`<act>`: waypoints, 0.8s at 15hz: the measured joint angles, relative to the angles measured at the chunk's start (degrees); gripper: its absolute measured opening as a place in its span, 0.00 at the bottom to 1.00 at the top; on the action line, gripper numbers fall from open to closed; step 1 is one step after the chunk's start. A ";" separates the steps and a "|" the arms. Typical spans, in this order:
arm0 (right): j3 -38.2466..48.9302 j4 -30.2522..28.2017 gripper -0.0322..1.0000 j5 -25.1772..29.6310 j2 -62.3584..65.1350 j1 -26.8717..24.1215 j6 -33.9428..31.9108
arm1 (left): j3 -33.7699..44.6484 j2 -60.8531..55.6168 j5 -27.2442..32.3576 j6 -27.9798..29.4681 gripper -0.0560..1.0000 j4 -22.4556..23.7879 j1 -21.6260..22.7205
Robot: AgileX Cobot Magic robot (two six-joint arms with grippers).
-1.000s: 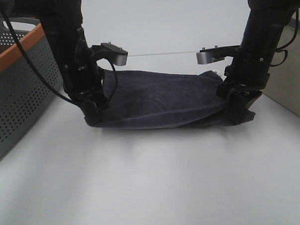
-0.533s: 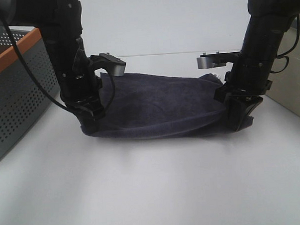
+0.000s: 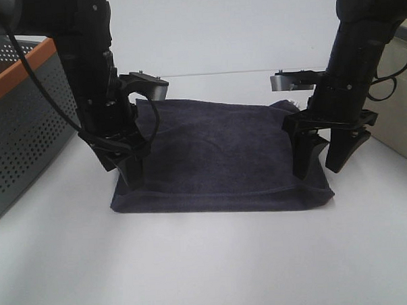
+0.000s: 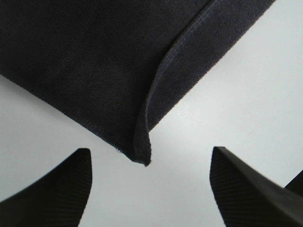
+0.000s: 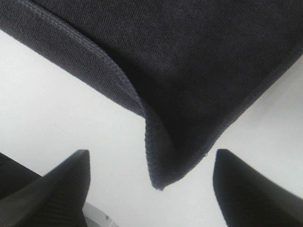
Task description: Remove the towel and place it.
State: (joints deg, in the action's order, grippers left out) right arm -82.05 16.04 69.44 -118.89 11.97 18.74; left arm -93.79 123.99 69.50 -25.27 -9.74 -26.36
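Lying flat on the white table [image 3: 208,260], the towel [image 3: 217,155] sits free below both wide-spread grippers, no writing seemingly visible.

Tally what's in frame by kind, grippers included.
Towels: 1, the dark towel lying flat on the white table
Baskets: 1, the grey perforated basket with an orange rim
Grippers: 2, the left gripper and the right gripper, both open, holding nothing
Tables: 1
Bins: 1, the beige bin at the right edge
Total: 6
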 joint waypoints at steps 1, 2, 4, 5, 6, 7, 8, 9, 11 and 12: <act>0.00 0.00 0.69 0.00 0.57 0.00 -1.66 | 0.00 0.00 0.00 0.40 0.70 0.00 0.00; 0.00 0.00 0.71 0.00 1.66 0.00 -3.04 | 0.00 0.00 0.00 0.80 0.71 0.00 0.00; 0.00 0.00 0.71 0.06 4.47 0.00 -4.13 | -0.57 0.00 0.06 5.04 0.71 0.06 0.00; 0.00 -0.17 0.72 0.06 6.47 0.00 -5.27 | -1.55 -0.17 0.11 9.63 0.72 0.06 0.00; 0.00 -0.34 0.72 0.06 8.37 0.00 -6.59 | -2.75 -0.97 0.06 13.87 0.74 0.11 0.00; 0.00 -0.86 0.72 0.06 10.66 0.00 -7.79 | -3.72 -2.46 0.00 17.30 0.76 0.11 0.00; 0.00 -1.20 0.72 0.06 12.89 0.00 -8.31 | -4.58 -4.53 -0.06 19.42 0.77 0.11 0.00; 0.00 -1.32 0.72 0.06 15.24 0.00 -8.88 | -5.16 -6.65 -0.06 20.91 0.77 0.00 0.00; -0.23 -1.83 0.72 0.06 20.51 0.00 -12.20 | -6.30 -11.00 0.00 23.95 0.77 0.17 0.00; -1.03 -2.35 0.72 0.11 22.69 0.00 -14.67 | -6.36 -13.24 0.00 24.47 0.77 0.74 0.00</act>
State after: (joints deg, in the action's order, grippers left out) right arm -83.08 13.69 69.56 -96.20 11.97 4.07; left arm -100.15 110.75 69.50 -0.80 -9.00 -26.36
